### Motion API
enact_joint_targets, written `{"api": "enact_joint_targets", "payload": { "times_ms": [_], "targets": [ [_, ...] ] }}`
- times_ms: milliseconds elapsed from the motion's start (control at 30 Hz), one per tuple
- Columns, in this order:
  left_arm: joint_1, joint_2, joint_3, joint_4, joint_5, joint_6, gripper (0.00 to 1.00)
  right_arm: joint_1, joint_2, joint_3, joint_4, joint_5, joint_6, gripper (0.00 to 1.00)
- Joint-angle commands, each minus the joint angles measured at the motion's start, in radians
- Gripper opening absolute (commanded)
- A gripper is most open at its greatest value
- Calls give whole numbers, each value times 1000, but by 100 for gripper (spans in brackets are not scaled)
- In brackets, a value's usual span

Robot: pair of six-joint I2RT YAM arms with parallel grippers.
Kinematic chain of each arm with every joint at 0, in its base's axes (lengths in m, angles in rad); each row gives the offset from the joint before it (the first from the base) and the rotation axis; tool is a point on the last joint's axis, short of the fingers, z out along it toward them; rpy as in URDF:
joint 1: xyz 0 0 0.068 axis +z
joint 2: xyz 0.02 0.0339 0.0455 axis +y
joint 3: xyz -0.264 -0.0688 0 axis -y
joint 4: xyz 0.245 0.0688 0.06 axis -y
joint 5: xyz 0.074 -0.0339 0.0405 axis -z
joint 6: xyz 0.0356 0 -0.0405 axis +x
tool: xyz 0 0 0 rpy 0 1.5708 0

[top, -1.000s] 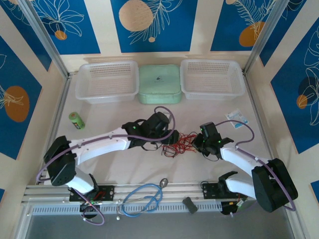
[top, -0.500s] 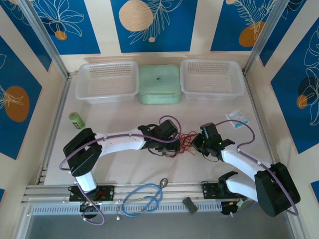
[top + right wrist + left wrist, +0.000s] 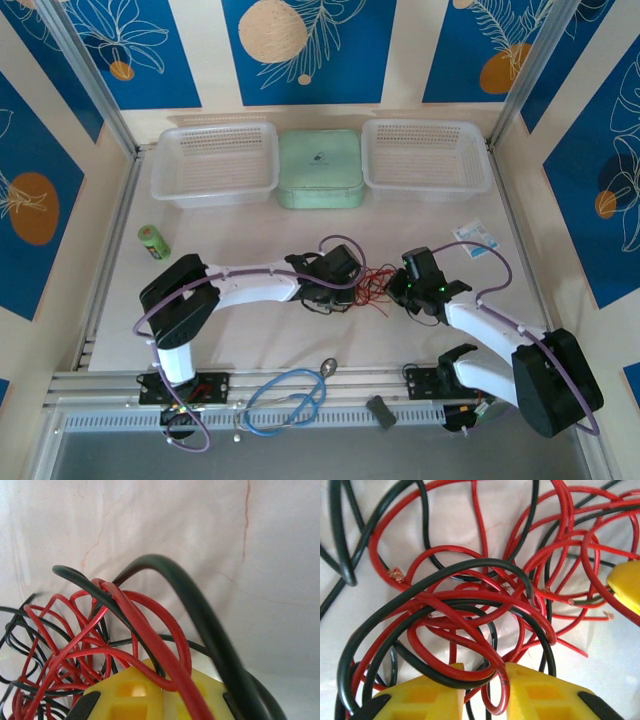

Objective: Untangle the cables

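- Tangle of thin red and black cables point(image 3: 373, 285) lies mid-table on the white tabletop point(image 3: 250, 235), between the two grippers.
- Left gripper point(image 3: 352, 286) is at the left edge of the tangle, right gripper point(image 3: 396, 288) at its right edge. Both are low on the pile.
- Left wrist view: left gripper point(image 3: 485, 690) has its yellow fingers point(image 3: 420, 697) nearly closed, with a narrow gap. A black strand and a red loop of the cables point(image 3: 465, 598) run through the gap.
- Same view, right edge: a yellow fingertip of the right gripper point(image 3: 626, 585) with a dark strand and a red one meeting its tip.
- Right wrist view: right gripper point(image 3: 162, 696) has its yellow fingers point(image 3: 127, 695) pressed together. Red strands of the cables point(image 3: 145, 630) enter the seam, and a black one arches over the top.
- Bare copper ends show on several red strands, and the loops are heavily interlocked.
- At the back edge: two clear perforated plastic baskets point(image 3: 215, 162) point(image 3: 425, 157) with a mint-green lidded box point(image 3: 320, 168) between them.
- Small green cylinder point(image 3: 153, 241) sits far left, well apart from the tangle.
- Light-blue looped cable point(image 3: 290, 396) lies on the front rail, between the arm bases.
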Motion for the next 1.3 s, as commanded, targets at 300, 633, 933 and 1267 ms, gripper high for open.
{"api": "enact_joint_targets", "payload": {
  "times_ms": [300, 633, 933, 1267],
  "targets": [
    [81, -67, -55, -66, -231, 105, 11, 8, -104, -14, -145, 5, 0, 0],
    [116, -212, -109, -184, -396, 234, 11, -1, -85, 25, -179, 11, -33, 0],
    [136, -304, -219, -130, -400, 337, 10, -13, 24, 130, -295, 57, -163, 0],
    [138, -291, -390, 254, -147, 471, 9, 22, 108, 336, -420, -229, -377, 51]
  ]
}}
